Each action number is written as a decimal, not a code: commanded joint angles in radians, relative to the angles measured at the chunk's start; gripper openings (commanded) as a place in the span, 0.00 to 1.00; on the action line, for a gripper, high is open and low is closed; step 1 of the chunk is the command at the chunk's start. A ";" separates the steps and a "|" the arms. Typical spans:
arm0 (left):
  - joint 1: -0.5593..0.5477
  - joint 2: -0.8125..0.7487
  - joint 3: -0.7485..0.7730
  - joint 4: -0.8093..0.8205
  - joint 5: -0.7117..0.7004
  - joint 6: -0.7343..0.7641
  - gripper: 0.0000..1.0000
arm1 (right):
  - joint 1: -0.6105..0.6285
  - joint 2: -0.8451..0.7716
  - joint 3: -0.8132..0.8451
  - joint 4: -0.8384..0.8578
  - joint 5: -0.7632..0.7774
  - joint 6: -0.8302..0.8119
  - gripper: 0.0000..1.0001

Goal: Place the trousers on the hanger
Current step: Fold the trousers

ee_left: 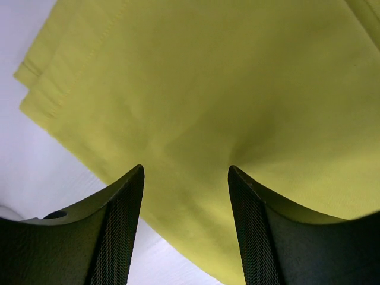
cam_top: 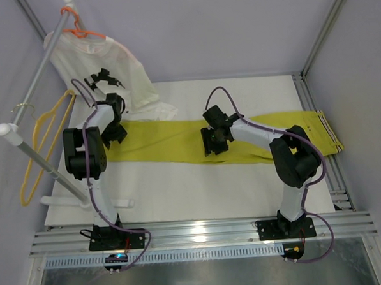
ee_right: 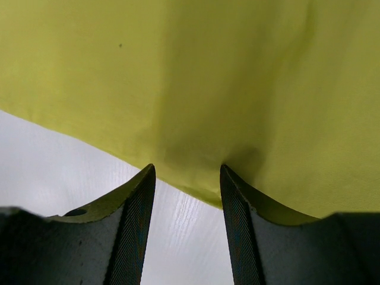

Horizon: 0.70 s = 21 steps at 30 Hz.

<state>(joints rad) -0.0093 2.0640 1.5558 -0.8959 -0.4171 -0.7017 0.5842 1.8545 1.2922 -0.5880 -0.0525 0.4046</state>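
- Lying flat across the white table (cam_top: 199,187), the trousers (cam_top: 171,140) are spread left to right, with a striped band seen at the right end.
- The left gripper (cam_top: 118,132) is set over the trousers' left end; in the left wrist view its fingers (ee_left: 124,225) are held apart, with yellow-green cloth between and beyond them.
- The right gripper (cam_top: 213,141) is placed at the near edge, around the middle of the trousers; its fingers (ee_right: 136,225) are also apart.
- Cloth is slightly puckered at the right tips; a pinch possibly begun, but it cannot be told.
- The hanger (cam_top: 24,182) is hung on the rail (cam_top: 34,87) at the far left, apart from the trousers.
- A white T-shirt (cam_top: 120,82) on an orange hanger (cam_top: 82,30) is hung further back on that rail.
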 commanded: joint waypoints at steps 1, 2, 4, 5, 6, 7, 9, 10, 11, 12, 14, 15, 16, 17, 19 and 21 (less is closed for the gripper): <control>0.005 0.001 0.050 -0.064 -0.084 -0.002 0.60 | 0.020 -0.005 -0.047 0.079 0.025 0.030 0.50; 0.006 0.001 0.059 -0.073 -0.083 -0.007 0.60 | 0.025 -0.003 -0.057 0.083 0.025 0.036 0.50; 0.006 -0.010 0.067 -0.092 -0.080 -0.007 0.60 | 0.031 0.005 -0.083 0.105 0.028 0.051 0.50; 0.003 -0.022 0.061 -0.089 -0.087 -0.008 0.60 | 0.035 0.012 -0.094 0.114 0.032 0.053 0.51; -0.015 -0.051 0.049 -0.080 -0.095 0.002 0.60 | 0.045 0.017 -0.097 0.116 0.034 0.054 0.50; -0.024 -0.068 0.026 -0.065 -0.098 0.007 0.60 | 0.048 0.018 -0.102 0.116 0.039 0.057 0.50; -0.055 -0.093 0.006 -0.058 -0.094 0.016 0.60 | 0.060 0.017 -0.111 0.114 0.048 0.062 0.50; -0.066 -0.120 -0.003 -0.055 -0.083 0.022 0.60 | 0.066 0.012 -0.114 0.109 0.048 0.068 0.50; -0.083 -0.133 -0.028 -0.038 -0.074 0.034 0.60 | 0.072 0.008 -0.117 0.103 0.048 0.072 0.50; -0.118 -0.148 -0.034 -0.038 -0.084 0.042 0.60 | 0.077 -0.001 -0.120 0.090 0.089 0.076 0.50; -0.156 -0.180 -0.042 -0.043 -0.084 0.050 0.60 | 0.092 -0.012 -0.132 0.074 0.098 0.088 0.50; -0.173 -0.189 -0.040 -0.047 -0.083 0.050 0.60 | 0.097 -0.020 -0.137 0.077 0.100 0.094 0.50; -0.210 -0.197 -0.039 -0.049 -0.063 0.045 0.60 | 0.107 -0.023 -0.143 0.079 0.097 0.102 0.50; -0.227 -0.221 -0.039 -0.046 -0.043 0.041 0.60 | 0.114 -0.023 -0.154 0.088 0.091 0.103 0.50; -0.265 -0.246 -0.054 0.003 0.009 0.047 0.60 | 0.126 -0.023 -0.160 0.093 0.079 0.117 0.50; -0.314 -0.257 -0.054 0.031 0.055 0.041 0.60 | 0.131 -0.029 -0.163 0.076 0.082 0.149 0.50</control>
<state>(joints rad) -0.2859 1.8622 1.5085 -0.9188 -0.4290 -0.6712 0.6827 1.8324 1.1648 -0.4767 0.0681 0.4831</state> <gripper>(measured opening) 0.597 0.502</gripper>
